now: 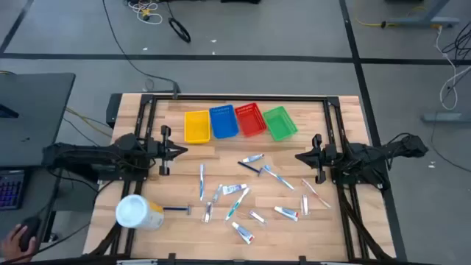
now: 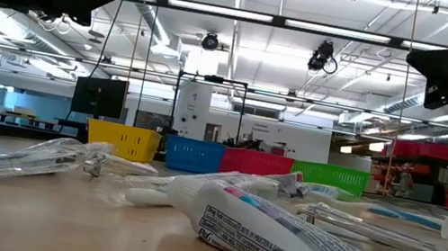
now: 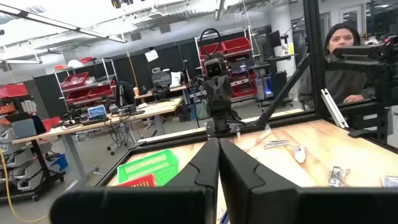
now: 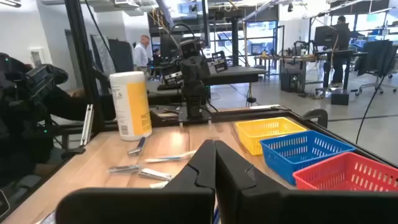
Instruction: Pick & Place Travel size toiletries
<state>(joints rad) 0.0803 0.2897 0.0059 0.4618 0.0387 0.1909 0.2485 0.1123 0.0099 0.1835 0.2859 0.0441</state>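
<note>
Wooden tabletop (image 1: 324,228) holds the travel size toiletries (image 1: 246,193), scattered across its near-centre between both arms, in front of four coloured baskets (image 1: 239,122) lined along the far edge. Left pincer (image 1: 181,151) clenched, holding nothing, parked at the left side. Right pincer (image 1: 299,156) clenched, also holding nothing, at the right side. White-and-yellow container (image 1: 138,213) stands near the front-left corner.

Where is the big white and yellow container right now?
In the high view the container stands at the table's near-left corner, below the left gripper, with a dark razor just to its right.
</note>
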